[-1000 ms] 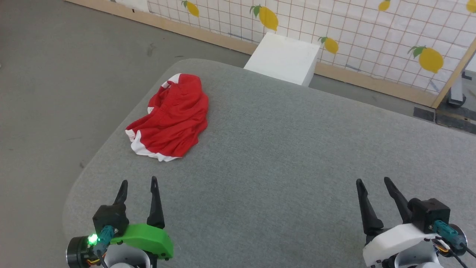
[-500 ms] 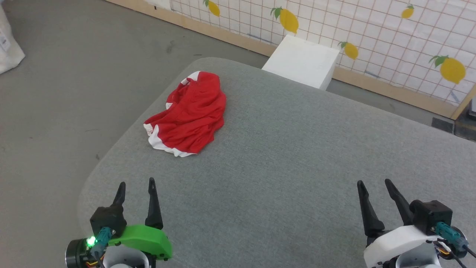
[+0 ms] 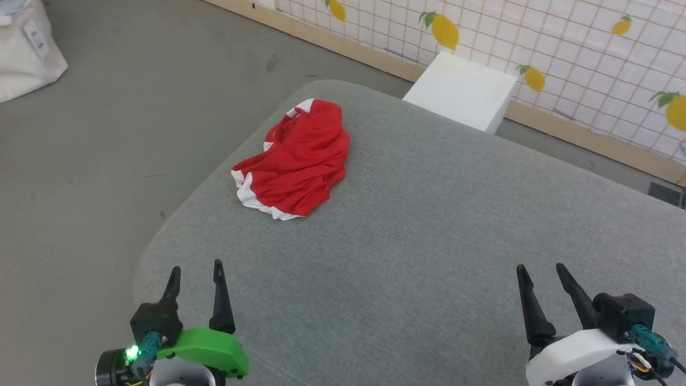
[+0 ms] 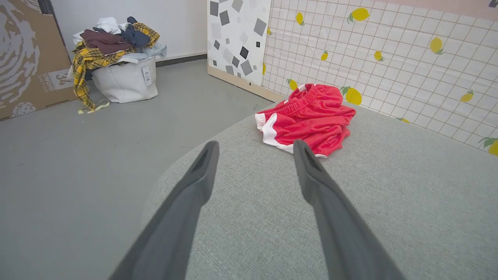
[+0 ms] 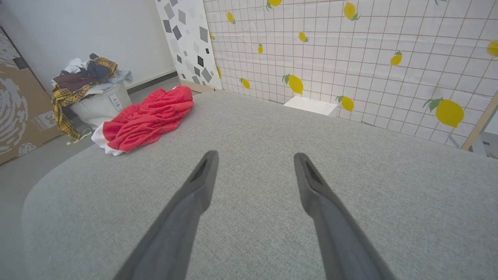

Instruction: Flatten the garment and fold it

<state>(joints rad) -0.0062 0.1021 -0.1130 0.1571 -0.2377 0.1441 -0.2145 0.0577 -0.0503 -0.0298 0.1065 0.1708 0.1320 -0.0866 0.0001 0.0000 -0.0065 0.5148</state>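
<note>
Where the garment (image 3: 295, 161) lies: crumpled near the desk's (image 3: 429, 252) far left corner, touching neither arm.
Its long axis: running away from the robot, white hem nearest, waistband farthest.
Left jaws: spread open, empty; the heap lies ahead, slightly right, so clearly nearer.
Right jaws: spread open, empty, well apart.

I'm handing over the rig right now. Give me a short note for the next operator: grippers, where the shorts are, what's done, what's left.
Left gripper: open, empty, over the near left of the grey padded table.
Right gripper: open, empty, over the near right.
Red shorts: crumpled in a heap near the table's far left corner, touched by neither gripper.
Done: nothing; the shorts are not yet flattened.
Left: spread them flat, then fold.
</note>
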